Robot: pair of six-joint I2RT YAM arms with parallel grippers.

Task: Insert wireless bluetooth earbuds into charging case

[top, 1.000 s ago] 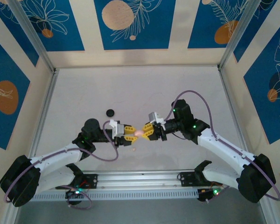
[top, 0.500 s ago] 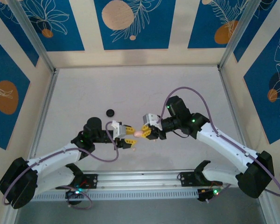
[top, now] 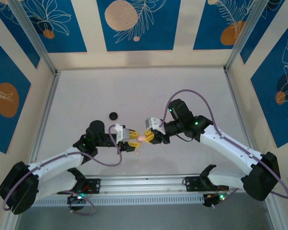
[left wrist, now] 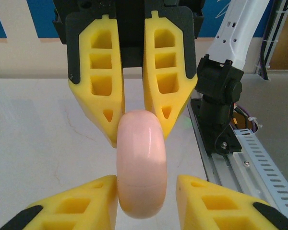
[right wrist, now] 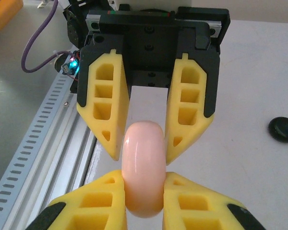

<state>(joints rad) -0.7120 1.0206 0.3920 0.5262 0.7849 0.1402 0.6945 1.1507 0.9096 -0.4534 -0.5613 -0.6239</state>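
Note:
A pale pink round charging case (top: 141, 137) hangs on edge above the table between both grippers, which meet tip to tip. My right gripper (right wrist: 144, 176) is shut on the case (right wrist: 143, 158), with both yellow fingers pressed against its sides. My left gripper (left wrist: 146, 181) straddles the case (left wrist: 141, 163) from the opposite side. Its left finger touches the case and a gap shows at its right finger. In the top view the left gripper (top: 135, 138) and right gripper (top: 147, 136) face each other. A tiny pale earbud (top: 138, 153) lies on the table just below them.
A black round case (top: 114, 115) lies on the table behind the left arm, and shows as a dark disc (right wrist: 283, 129) in the right wrist view. The aluminium base rail (top: 144, 184) runs along the near edge. Patterned walls close in three sides.
The right gripper has turned a little, and the pink case between the grippers has stayed in about the same place. The left arm has barely moved.

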